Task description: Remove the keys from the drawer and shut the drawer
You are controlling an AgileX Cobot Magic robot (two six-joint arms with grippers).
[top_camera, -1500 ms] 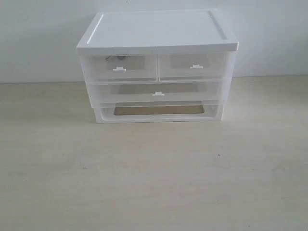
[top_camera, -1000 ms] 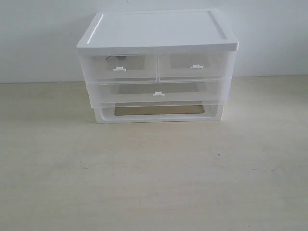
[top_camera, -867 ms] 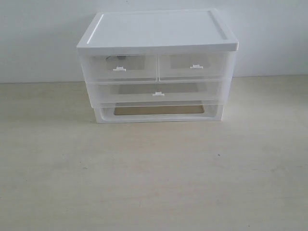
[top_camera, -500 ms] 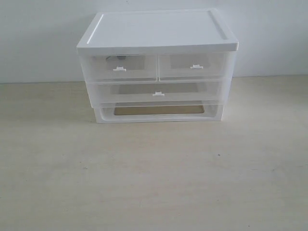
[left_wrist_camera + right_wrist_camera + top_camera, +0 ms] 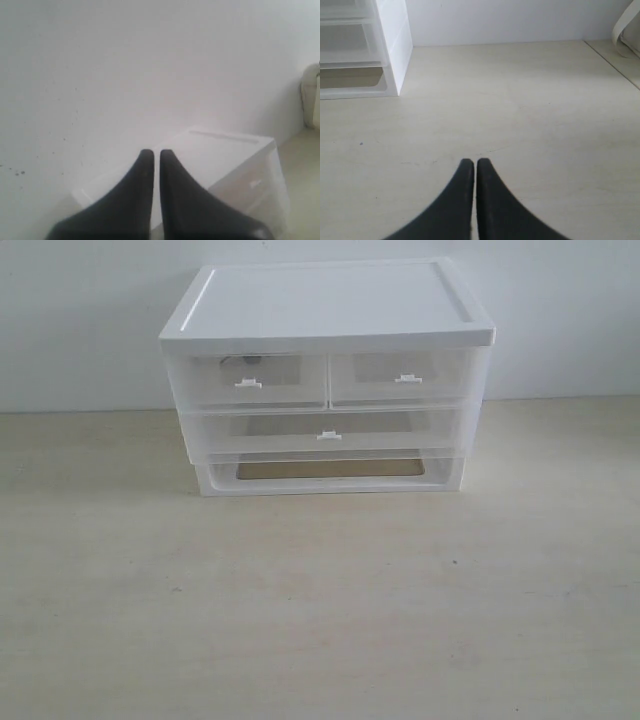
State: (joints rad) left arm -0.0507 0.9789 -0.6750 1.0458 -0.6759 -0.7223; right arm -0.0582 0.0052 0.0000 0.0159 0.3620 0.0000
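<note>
The white-topped drawer unit (image 5: 325, 305) stands at the back of the table. Its upper left drawer (image 5: 247, 380), translucent with a small white tab handle, sits pushed in, level with its neighbour. A dim grey shape behind its front, the keys (image 5: 242, 361), is too faint to make out. Neither gripper shows in the exterior view. My left gripper (image 5: 153, 152) is shut and holds nothing, raised off to one side of the unit (image 5: 225, 150). My right gripper (image 5: 474, 161) is shut and holds nothing, low over bare table, well away from the unit (image 5: 395, 45).
The unit also has a matching upper right drawer (image 5: 405, 377), a full-width drawer (image 5: 328, 430) and an open slot (image 5: 330, 469) at the bottom. A white wall rises behind it. A pale curved object (image 5: 626, 30) lies at the table's far edge in the right wrist view.
</note>
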